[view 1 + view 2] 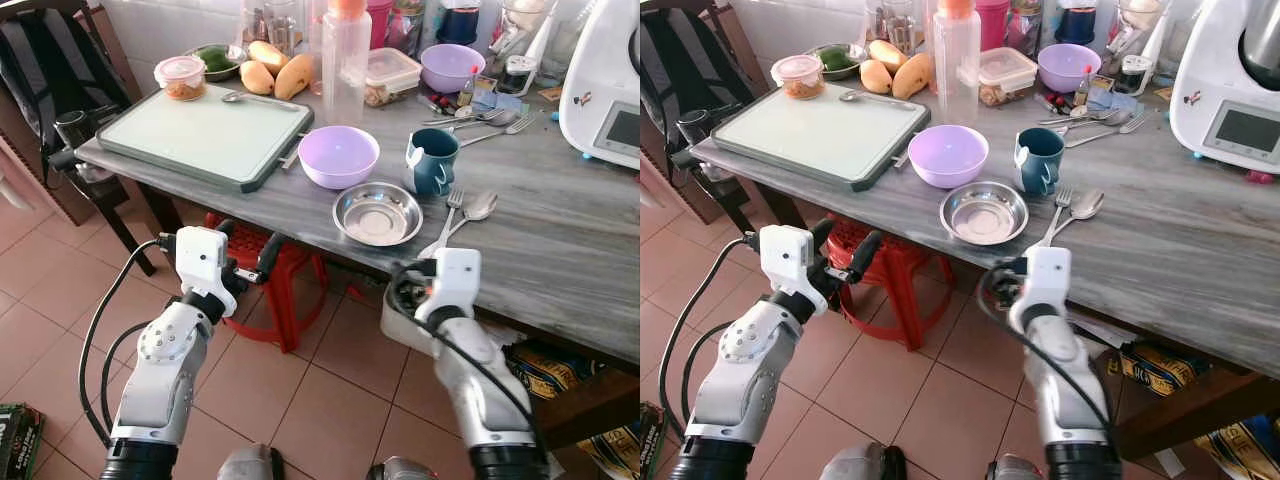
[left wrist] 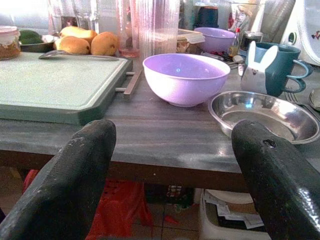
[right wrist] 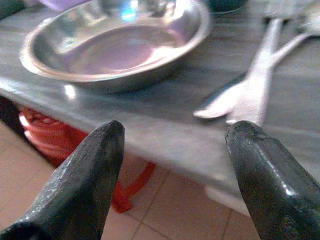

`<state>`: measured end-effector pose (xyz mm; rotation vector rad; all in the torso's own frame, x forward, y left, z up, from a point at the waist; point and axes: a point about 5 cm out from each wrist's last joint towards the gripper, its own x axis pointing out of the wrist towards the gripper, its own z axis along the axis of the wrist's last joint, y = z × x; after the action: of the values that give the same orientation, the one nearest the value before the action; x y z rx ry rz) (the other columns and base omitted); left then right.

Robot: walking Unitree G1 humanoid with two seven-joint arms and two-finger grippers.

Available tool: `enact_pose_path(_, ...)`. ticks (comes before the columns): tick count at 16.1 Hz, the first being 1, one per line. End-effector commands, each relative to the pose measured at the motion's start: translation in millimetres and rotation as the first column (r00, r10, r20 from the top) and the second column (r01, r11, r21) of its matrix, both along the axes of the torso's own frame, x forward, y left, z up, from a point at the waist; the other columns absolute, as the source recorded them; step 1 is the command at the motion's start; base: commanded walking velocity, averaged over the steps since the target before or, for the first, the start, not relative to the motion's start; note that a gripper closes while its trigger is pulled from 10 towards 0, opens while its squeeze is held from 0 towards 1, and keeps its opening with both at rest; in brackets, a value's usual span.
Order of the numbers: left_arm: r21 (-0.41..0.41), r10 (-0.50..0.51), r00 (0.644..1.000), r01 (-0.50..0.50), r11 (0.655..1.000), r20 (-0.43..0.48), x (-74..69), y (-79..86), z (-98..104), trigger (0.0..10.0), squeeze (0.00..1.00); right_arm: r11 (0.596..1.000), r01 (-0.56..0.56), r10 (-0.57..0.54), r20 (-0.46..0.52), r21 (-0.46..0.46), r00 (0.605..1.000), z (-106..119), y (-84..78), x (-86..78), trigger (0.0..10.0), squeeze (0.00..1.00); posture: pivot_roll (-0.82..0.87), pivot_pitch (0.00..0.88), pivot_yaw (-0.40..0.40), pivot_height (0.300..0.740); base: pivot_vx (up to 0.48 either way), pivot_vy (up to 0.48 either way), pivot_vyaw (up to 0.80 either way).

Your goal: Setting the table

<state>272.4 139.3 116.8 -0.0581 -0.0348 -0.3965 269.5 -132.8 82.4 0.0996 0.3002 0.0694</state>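
Both the left gripper (image 1: pixel 246 258) and the right gripper (image 3: pixel 172 150) were held wide and empty at the table's (image 1: pixel 560 250) near edge, apparently to reach the steel dish (image 1: pixel 377 213), with fork (image 1: pixel 449 211) and spoon (image 1: pixel 475 209) just right of it.

Right gripper (image 3: pixel 170 165) at table (image 1: pixel 560 250) edge, fingers apart; steel dish (image 1: pixel 377 213) ahead to its left; fork (image 1: pixel 447 214) and spoon (image 1: pixel 470 211) handles ahead to its right; mug (image 1: pixel 432 161) behind dish; bowl (image 1: pixel 339 156) left of mug; left gripper (image 2: pixel 175 175) open, cutting board (image 1: pixel 205 133) ahead-left, stool (image 1: pixel 262 285) under table
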Motion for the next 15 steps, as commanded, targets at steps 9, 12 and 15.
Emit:
enact_pose_path(9, 0.011, 0.000, 1.000, 0.000, 1.000, 0.000, -1.3, 0.0, -0.1, 10.0, 0.00, 0.997, -0.078, 0.078, -0.006, -0.010, 0.997, 1.9, 4.0, 15.3, 10.0, 0.00, 0.01, 0.023, 0.054, 0.740, 0.000, 0.000, 0.00)
enact_pose_path(12, 0.012, 0.001, 1.000, -0.001, 1.000, -0.002, -2.6, 0.2, -0.1, 10.0, 0.00, 0.995, -0.094, 0.094, -0.014, -0.010, 0.995, -1.7, 0.6, 26.9, 10.0, 0.00, 0.02, 0.026, 0.055, 0.740, 0.000, 0.000, 0.00)
enact_pose_path(15, 0.016, 0.000, 1.000, 0.000, 1.000, -0.004, -3.0, 1.0, 0.2, 10.0, 0.00, 0.994, -0.111, 0.111, -0.026, 0.002, 0.993, -5.9, -0.2, 31.7, 10.0, 0.00, 0.02, 0.027, 0.056, 0.740, 0.000, 0.000, 0.00)
